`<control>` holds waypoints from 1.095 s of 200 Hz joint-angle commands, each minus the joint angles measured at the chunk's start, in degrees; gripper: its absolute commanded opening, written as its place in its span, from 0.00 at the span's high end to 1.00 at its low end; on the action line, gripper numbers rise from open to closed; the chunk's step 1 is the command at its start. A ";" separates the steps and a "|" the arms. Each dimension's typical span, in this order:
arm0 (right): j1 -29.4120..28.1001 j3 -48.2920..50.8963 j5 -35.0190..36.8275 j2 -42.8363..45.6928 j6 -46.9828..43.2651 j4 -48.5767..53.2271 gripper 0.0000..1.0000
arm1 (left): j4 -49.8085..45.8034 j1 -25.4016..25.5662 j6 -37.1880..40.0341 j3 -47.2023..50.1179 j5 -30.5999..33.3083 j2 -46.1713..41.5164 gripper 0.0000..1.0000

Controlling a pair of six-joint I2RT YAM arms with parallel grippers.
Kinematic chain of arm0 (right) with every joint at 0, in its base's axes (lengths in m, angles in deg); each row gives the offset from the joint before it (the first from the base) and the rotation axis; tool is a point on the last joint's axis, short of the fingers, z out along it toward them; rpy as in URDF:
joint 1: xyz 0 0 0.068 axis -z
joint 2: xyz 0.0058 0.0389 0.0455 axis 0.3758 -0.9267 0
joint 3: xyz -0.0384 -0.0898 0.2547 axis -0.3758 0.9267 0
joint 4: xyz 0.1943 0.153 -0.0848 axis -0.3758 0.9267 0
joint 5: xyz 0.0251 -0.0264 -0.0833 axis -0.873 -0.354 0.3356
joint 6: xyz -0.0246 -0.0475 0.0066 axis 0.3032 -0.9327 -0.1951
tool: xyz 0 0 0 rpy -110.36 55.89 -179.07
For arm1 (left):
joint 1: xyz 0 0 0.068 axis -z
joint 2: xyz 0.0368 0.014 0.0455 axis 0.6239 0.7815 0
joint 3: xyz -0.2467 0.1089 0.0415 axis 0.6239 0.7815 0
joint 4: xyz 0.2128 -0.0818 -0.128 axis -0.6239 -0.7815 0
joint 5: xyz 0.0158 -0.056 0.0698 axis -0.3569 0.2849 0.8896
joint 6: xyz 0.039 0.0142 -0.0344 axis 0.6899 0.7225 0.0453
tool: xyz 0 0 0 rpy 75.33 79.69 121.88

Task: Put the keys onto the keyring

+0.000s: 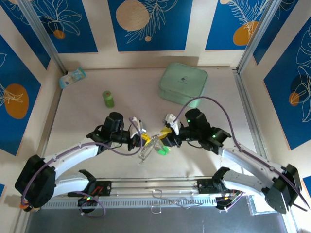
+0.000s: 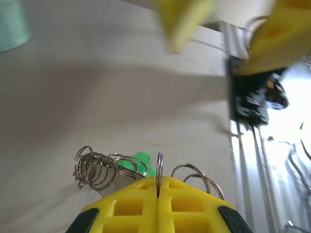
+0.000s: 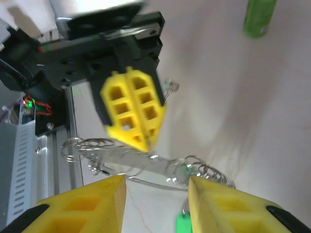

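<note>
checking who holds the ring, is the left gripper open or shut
Shut: the left gripper has its yellow fingers pressed together, with the keyring's thin wire pinched between them.

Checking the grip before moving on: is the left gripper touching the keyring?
Touching. The left wrist view shows the left gripper shut, with the keyring wire pinched between its yellow jaws.

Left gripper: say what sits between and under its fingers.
The left gripper is shut on the keyring. Coiled loops and a green key head lie beyond. The rest of that key is covered.
</note>
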 commanded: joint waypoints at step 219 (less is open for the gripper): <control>-4.45 15.11 15.53 -17.80 -11.84 -52.93 0.72 | -52.90 6.49 -83.98 -49.00 15.16 22.81 1.00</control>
